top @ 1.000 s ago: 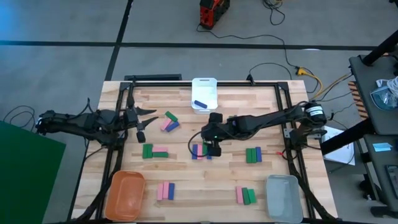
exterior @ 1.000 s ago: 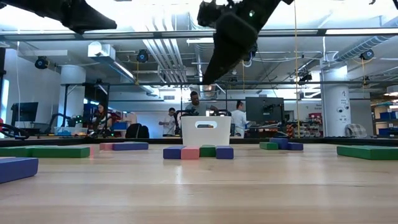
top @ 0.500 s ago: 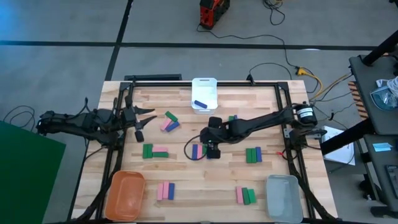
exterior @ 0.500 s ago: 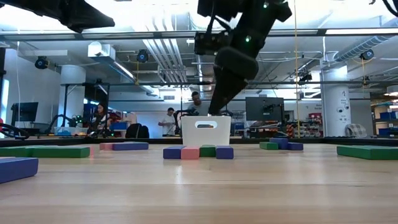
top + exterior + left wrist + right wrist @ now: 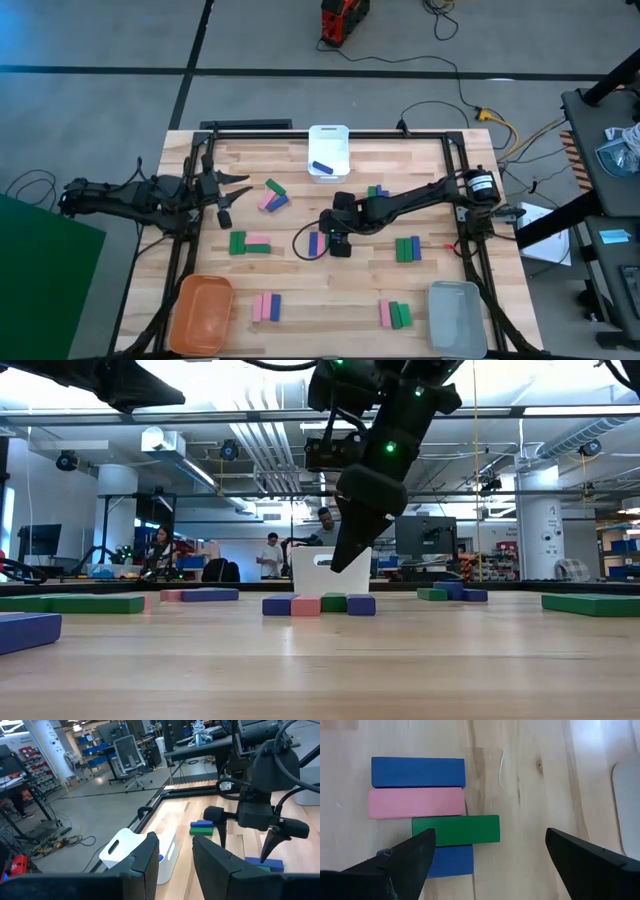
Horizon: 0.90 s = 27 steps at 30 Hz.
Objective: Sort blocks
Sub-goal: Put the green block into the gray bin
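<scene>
While our left hand (image 5: 226,196) is waiting near the left edge of the bench (image 5: 300,290), its fingers parted and holding nothing, we are hovering our right hand (image 5: 338,241) over the cluster of blocks at the middle of the bench. The right hand's fingers (image 5: 407,857) are spread wide and gripping nothing. In the right wrist view, four blocks are lying side by side between and ahead of those fingers: a blue block (image 5: 418,772), a pink block (image 5: 416,803) touching it, a green block (image 5: 455,830) shifted along from the pink one, and a second blue block (image 5: 450,861), partly hidden behind one finger. In the low view the hand is hanging above the cluster, fingertips clear of the blocks, with the white bin (image 5: 330,571) standing behind. In the high view one blue block (image 5: 321,167) is lying inside that white bin (image 5: 328,139), and other blocks are sitting in small groups across the bench, well apart from the hand
</scene>
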{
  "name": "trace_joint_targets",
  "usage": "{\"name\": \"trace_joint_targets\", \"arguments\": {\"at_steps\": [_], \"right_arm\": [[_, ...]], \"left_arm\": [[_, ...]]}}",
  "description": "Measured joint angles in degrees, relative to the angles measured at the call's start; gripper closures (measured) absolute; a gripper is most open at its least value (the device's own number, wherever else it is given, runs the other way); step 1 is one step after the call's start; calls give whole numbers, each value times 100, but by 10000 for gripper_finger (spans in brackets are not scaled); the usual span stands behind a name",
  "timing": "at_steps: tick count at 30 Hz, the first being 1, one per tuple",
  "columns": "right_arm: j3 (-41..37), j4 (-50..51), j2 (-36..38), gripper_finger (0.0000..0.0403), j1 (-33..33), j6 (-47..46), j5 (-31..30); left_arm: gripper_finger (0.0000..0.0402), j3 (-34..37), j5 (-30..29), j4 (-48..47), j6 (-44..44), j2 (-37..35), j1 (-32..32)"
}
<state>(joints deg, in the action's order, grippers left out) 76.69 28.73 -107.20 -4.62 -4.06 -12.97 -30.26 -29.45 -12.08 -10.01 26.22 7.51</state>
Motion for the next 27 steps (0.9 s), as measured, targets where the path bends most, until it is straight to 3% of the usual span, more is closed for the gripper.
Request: {"name": "trace_joint_targets", "arguments": {"at_steps": [16,27], "right_arm": [[7,-243,13,33,15,-115,2],[7,-161,13,6,65,-130,305]], "left_arm": [[303,9,0,-63,1,0,0],[303,9,0,-96,3,0,0]]}}
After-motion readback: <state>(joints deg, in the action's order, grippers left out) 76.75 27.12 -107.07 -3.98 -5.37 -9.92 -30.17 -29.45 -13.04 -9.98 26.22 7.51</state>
